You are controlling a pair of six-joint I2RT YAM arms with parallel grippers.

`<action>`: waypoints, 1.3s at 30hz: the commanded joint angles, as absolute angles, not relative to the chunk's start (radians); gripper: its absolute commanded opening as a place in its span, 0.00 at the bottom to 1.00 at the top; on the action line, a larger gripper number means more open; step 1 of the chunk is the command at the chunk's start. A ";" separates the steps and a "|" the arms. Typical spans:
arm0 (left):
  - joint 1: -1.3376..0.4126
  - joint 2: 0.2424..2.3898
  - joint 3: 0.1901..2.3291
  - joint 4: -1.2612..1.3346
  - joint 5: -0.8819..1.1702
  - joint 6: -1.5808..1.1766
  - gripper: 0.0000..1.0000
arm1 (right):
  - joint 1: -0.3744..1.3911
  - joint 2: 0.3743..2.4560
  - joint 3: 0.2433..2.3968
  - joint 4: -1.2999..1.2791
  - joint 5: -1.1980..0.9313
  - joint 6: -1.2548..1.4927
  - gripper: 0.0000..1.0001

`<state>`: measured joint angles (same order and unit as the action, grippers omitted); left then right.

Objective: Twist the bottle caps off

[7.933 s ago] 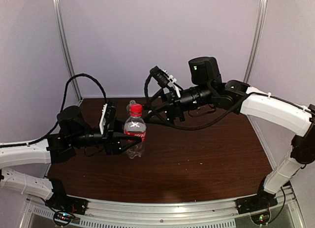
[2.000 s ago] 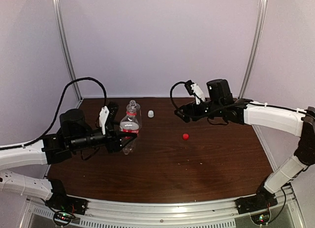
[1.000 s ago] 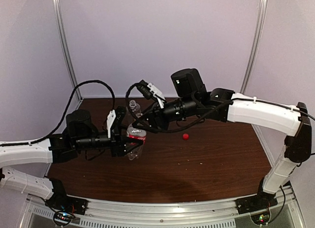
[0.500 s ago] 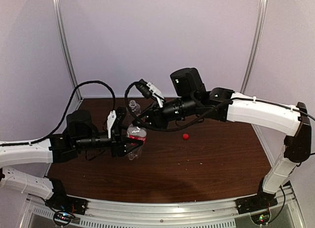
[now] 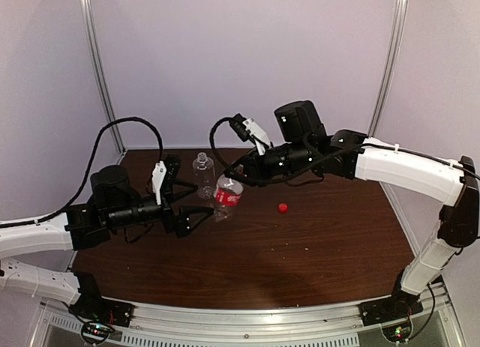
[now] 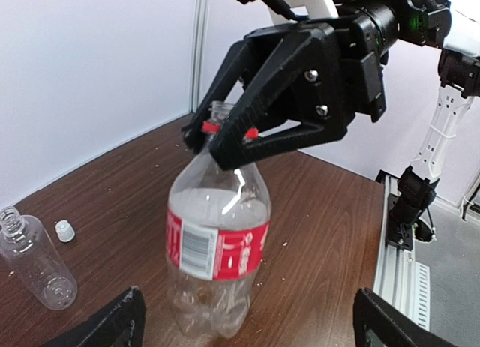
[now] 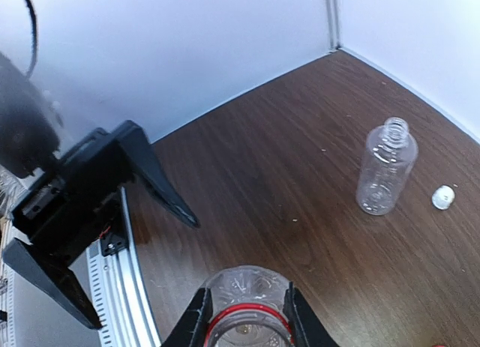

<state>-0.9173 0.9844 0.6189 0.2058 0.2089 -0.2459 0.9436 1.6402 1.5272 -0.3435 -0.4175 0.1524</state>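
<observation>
Fingers point(image 6: 277, 137) of the right gripper point(image 5: 234, 176) are pinched on the open neck of the red-labelled bottle point(image 5: 227, 198), held tilted between the plain bottle point(image 5: 202, 173) and the loose red cap point(image 5: 283, 207); the left gripper point(image 5: 193, 201) is spread wide beside it. Before release, the bottle is best righted and seated flat.

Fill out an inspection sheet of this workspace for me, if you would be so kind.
Surface: dark wood table, scattered pale specks.
Job's things: labelled bottle uncapped; plain bottle uncapped, standing apart; red cap and white cap lying loose on the table.
Clutter: nothing seen.
Grippers: right gripper shut on the labelled bottle's neck; left gripper open, clear of the bottle.
Cables: black cables loop off both arms, above the table.
Surroundings: pale walls, metal corner posts.
</observation>
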 commanded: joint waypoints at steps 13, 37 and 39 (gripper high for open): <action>-0.917 0.752 0.576 0.105 -0.130 -0.269 0.98 | 0.674 1.648 1.507 -0.451 0.037 0.093 0.00; -0.917 0.762 0.568 0.087 -0.129 -0.283 0.98 | 0.596 1.939 1.635 -0.404 0.002 0.078 0.00; -0.917 0.760 0.566 0.087 -0.129 -0.282 0.98 | 0.595 1.949 1.637 -0.399 0.002 0.075 0.01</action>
